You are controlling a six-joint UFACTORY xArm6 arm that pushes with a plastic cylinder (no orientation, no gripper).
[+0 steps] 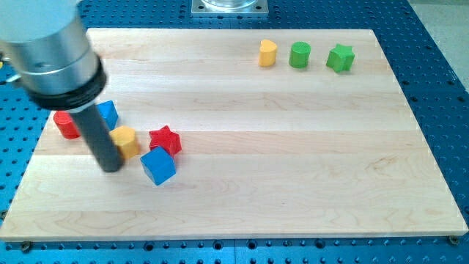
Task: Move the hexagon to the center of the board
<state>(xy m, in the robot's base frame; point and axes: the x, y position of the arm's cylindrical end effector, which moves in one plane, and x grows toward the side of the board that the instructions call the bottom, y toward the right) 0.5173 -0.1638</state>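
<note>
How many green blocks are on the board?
2: a green cylinder and a green star, both near the view's top right. The arm could hide others at left.

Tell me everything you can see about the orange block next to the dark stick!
The orange hexagon block looks like smooth, solid plastic, with a flat top and short sides. It sits upright on the wooden board, near the view's left. My tip stands right against its left side. The red star block sits just to its right, and the blue cube is just below-right.

High, slanted view over board (293, 147)
</note>
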